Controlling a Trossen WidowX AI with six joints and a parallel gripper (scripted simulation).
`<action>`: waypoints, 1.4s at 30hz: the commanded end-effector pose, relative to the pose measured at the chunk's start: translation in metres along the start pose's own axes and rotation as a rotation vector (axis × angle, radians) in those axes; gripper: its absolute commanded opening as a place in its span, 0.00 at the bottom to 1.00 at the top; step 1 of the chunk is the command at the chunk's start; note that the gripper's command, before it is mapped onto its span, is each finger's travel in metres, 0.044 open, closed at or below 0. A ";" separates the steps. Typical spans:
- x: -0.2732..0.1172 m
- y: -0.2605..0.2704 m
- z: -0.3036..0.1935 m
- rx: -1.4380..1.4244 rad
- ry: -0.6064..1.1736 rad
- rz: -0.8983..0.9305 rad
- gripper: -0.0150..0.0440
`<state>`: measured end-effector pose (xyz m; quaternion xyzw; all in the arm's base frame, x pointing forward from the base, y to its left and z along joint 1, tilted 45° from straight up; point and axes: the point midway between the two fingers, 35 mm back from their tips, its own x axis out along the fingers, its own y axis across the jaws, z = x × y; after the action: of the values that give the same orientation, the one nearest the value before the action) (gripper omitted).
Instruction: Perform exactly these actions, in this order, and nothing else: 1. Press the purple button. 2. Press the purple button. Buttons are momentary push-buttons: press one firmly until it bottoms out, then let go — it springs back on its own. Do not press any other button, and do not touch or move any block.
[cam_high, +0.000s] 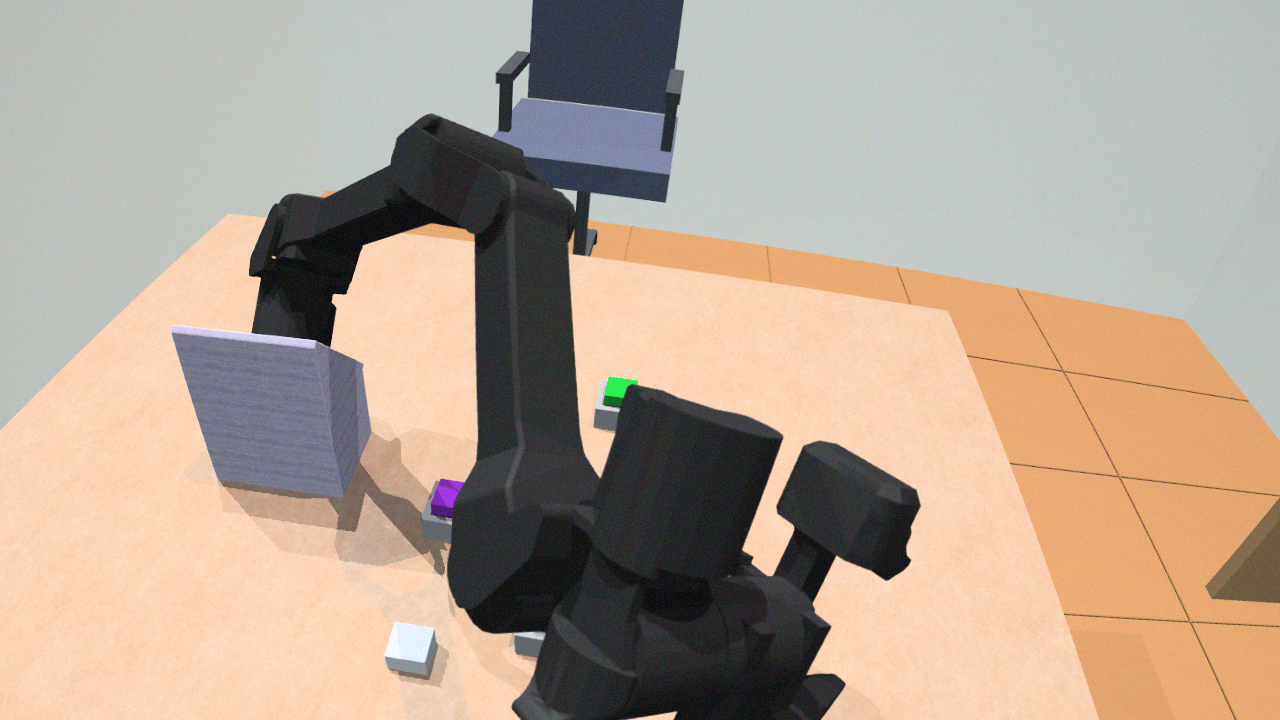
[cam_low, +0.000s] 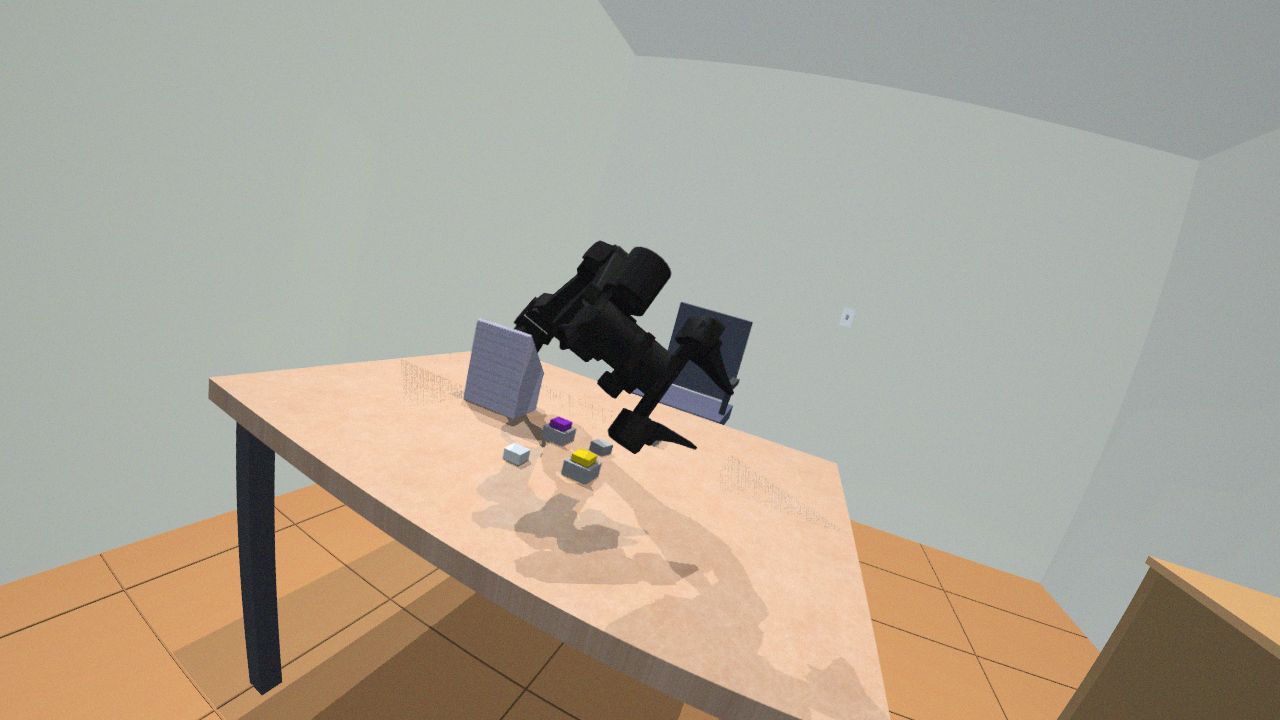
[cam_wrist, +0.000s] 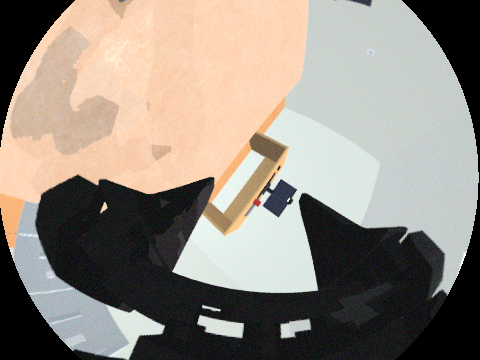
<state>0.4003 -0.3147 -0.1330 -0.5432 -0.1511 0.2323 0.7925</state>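
Observation:
The purple button (cam_high: 446, 497) (cam_low: 560, 423) sits on a grey base, its cap raised. In the top view the arm covers its right side; it is not seen in the wrist view. My gripper (cam_low: 714, 420) (cam_wrist: 258, 190) is open and empty, raised above the table and well to the right of the purple button in the exterior view. The wrist view looks past the spread fingers to the table edge and floor. In the top view the gripper is at the lower right, its fingers partly hidden.
A yellow button (cam_low: 583, 457), a green button (cam_high: 619, 390), a pale block (cam_high: 411, 646) (cam_low: 516, 454) and a small grey block (cam_low: 600, 446) are on the table (cam_high: 805, 358) (cam_low: 358, 429). A tall lavender wedge (cam_high: 259, 411) (cam_low: 501, 367) stands by the arm's base.

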 end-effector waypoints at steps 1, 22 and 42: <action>-0.001 -0.001 -0.001 0.018 0.012 -0.001 0.93; -0.028 -0.003 0.081 1.313 0.610 0.232 0.93; -0.059 0.014 0.212 1.814 0.898 0.523 0.93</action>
<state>0.2895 -0.2183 -0.0876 0.1145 0.4216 0.1982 0.8774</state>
